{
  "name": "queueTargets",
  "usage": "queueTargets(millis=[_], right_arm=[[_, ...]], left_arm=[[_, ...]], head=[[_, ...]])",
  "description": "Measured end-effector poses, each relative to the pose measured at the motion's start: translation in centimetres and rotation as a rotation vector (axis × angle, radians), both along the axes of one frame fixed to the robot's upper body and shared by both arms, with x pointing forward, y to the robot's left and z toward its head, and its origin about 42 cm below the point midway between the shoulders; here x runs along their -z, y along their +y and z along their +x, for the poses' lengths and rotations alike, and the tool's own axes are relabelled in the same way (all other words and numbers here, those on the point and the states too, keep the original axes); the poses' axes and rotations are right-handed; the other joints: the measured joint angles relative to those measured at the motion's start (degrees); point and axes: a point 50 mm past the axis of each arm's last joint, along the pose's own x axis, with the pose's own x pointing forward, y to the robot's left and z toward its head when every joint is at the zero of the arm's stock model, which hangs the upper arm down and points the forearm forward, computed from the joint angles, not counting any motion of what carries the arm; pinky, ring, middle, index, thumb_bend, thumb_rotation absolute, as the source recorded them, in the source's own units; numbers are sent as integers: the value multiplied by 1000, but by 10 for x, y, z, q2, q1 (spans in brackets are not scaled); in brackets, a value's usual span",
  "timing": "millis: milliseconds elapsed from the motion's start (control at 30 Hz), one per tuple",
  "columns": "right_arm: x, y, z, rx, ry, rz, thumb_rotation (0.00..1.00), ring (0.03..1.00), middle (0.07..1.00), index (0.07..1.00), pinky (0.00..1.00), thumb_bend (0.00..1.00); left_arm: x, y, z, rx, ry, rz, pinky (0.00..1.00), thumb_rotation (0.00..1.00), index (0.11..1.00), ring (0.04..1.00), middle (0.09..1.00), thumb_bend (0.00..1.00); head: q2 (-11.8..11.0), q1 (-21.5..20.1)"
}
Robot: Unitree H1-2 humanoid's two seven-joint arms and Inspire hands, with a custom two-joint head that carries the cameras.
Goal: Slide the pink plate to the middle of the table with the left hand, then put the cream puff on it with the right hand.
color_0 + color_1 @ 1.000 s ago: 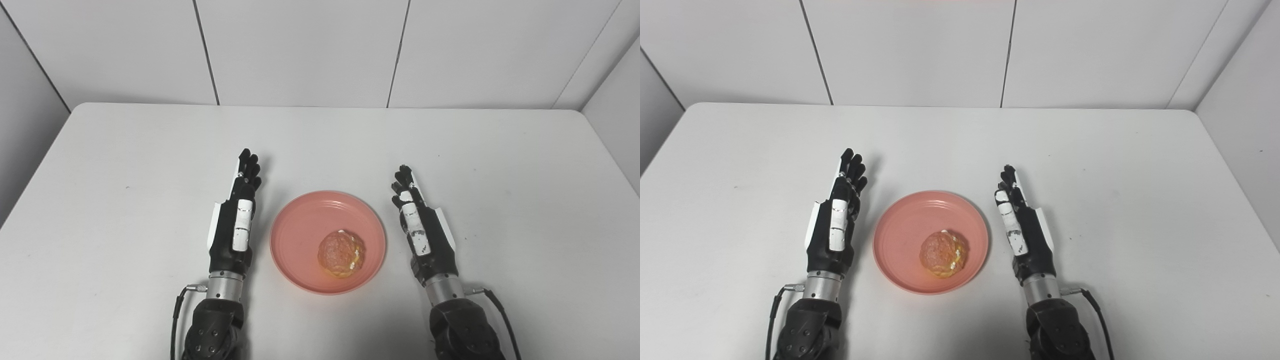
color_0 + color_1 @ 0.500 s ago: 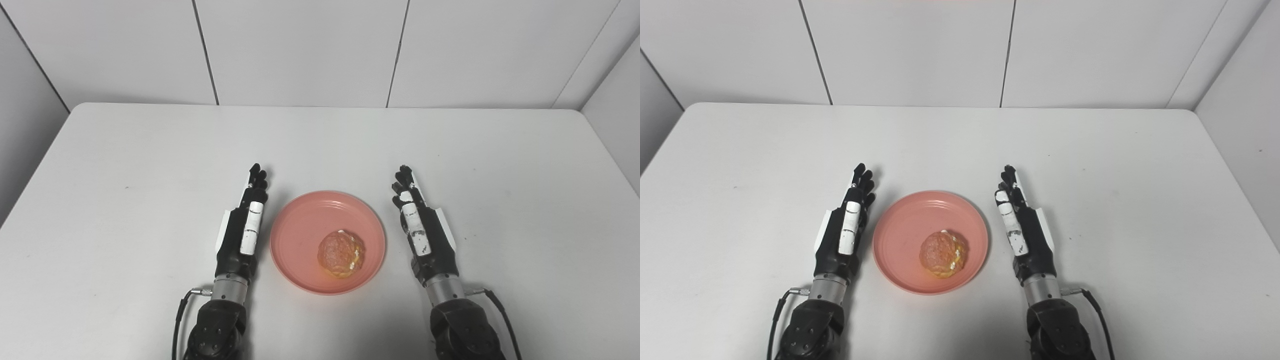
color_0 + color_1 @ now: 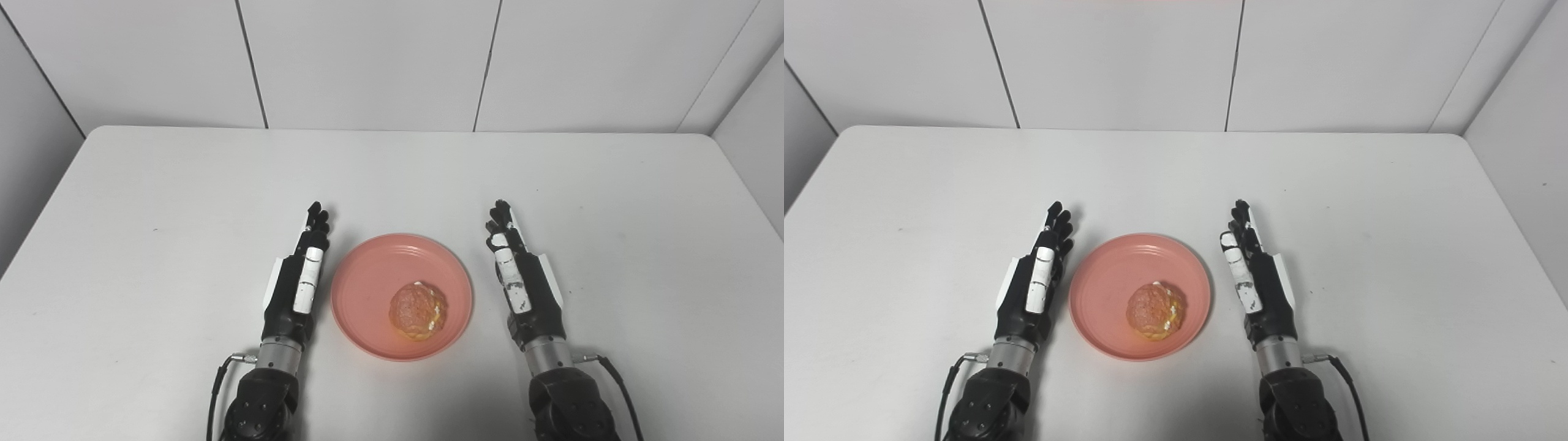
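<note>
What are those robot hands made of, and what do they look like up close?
Both the left hand and the right hand are black, slender and human-shaped, with white panels along the thumb and the outer edge. Each joins a shiny silver metal wrist cuff, then a bulky black forearm with small bolt holes. A thin black cable plugs in at each wrist.

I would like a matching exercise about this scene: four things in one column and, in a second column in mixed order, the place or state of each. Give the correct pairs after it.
Things:
1. cream puff
2. pink plate
3. left hand
4. right hand

Places or states:
A. open, beside the plate's left rim
B. lies on the plate, toward its near right part
C. open, on the plate's right side, with a gap to the rim
D. sits on the white table between the two hands

Pairs: 1-B, 2-D, 3-A, 4-C
</note>
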Motion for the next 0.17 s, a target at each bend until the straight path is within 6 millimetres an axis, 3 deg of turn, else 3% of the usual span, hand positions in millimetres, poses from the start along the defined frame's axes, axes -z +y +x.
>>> queueTargets(millis=[167], right_arm=[[0, 0, 0, 1, 2, 3, 892, 1000, 1000, 1000, 1000, 679]], left_arm=[[0, 1, 0, 7, 5, 5, 1000, 1000, 1000, 1000, 1000, 730]], head=[[1, 1]])
